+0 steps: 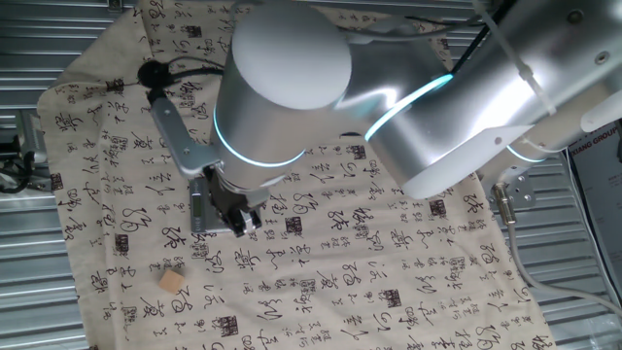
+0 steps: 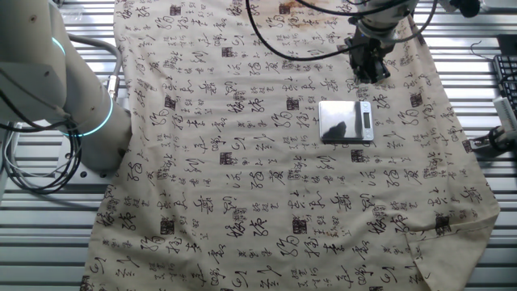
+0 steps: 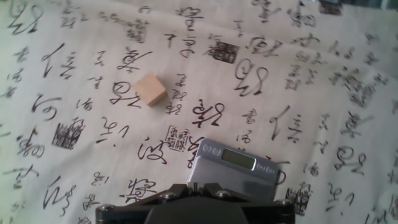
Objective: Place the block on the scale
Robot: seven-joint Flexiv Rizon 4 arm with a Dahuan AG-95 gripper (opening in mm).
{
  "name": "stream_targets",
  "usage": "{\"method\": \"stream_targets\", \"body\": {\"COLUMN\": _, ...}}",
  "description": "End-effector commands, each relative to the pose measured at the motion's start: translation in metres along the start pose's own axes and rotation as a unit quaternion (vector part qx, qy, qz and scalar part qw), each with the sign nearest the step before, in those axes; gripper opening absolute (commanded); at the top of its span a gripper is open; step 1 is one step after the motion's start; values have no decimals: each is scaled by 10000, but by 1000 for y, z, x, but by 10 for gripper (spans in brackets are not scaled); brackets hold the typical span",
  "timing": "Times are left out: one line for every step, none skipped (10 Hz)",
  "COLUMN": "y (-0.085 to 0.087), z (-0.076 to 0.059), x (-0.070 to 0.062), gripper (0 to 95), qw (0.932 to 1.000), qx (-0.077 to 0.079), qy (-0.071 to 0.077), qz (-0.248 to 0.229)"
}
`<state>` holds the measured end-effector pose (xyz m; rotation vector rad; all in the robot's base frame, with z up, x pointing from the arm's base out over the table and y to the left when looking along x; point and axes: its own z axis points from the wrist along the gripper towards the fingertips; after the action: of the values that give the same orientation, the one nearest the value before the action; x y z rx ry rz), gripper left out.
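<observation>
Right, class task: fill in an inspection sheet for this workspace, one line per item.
Surface: cloth printed with black calligraphy, over a ribbed metal table.
Job's things: block lies on the cloth, apart from the scale; nothing rests on the scale.
Clutter: nothing seen.
Grippers: gripper above the cloth beside the scale, holding nothing; shut.
Cables: black cable loops across the cloth to the hand.
Surroundings: keyboard at the edge of the other fixed view.
</observation>
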<state>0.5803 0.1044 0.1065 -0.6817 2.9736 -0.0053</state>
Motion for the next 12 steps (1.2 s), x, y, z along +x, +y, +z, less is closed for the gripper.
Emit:
{"method": "stream_targets", "body": {"y": 3, "z": -1, "x": 1, "gripper": 0, "qw": 9994, "qx": -34, "qy": -12, "qz": -341}}
{"method": "stream_targets", "body": {"y": 3, "z": 0, "x": 1, "gripper": 0, "qw": 9993, "qx": -45, "qy": -5, "qz": -359}}
{"method": "stream_targets", "body": {"y": 3, "z": 0, "x": 1, "gripper": 0, "qw": 9993, "qx": -45, "qy": -5, "qz": -367}}
{"method": "stream_targets", "body": {"y": 3, "z": 0, "x": 1, "gripper": 0, "qw": 9993, "qx": -43, "qy": 16, "qz": -376}}
{"method": "stream_targets", "body": {"y": 3, "z": 0, "x": 1, "gripper": 0, "qw": 9993, "qx": -45, "qy": 32, "qz": -379}}
{"method": "stream_targets", "body": {"y": 3, "z": 0, "x": 2, "gripper": 0, "qw": 9993, "qx": -46, "qy": 38, "qz": -356}}
{"method": "stream_targets", "body": {"y": 3, "z": 0, "x": 2, "gripper": 0, "qw": 9994, "qx": -46, "qy": 17, "qz": -341}}
{"method": "stream_targets", "body": {"y": 3, "z": 0, "x": 2, "gripper": 0, "qw": 9995, "qx": -50, "qy": 10, "qz": -316}}
{"method": "stream_targets", "body": {"y": 3, "z": 0, "x": 2, "gripper": 0, "qw": 9995, "qx": -50, "qy": 10, "qz": -316}}
{"method": "stream_targets", "body": {"y": 3, "z": 0, "x": 2, "gripper": 0, "qw": 9995, "qx": -50, "qy": 10, "qz": -316}}
{"method": "stream_targets", "body": {"y": 3, "z": 0, "x": 2, "gripper": 0, "qw": 9995, "qx": -50, "qy": 10, "qz": -316}}
{"method": "stream_targets", "body": {"y": 3, "z": 0, "x": 2, "gripper": 0, "qw": 9995, "qx": -62, "qy": -9, "qz": -308}}
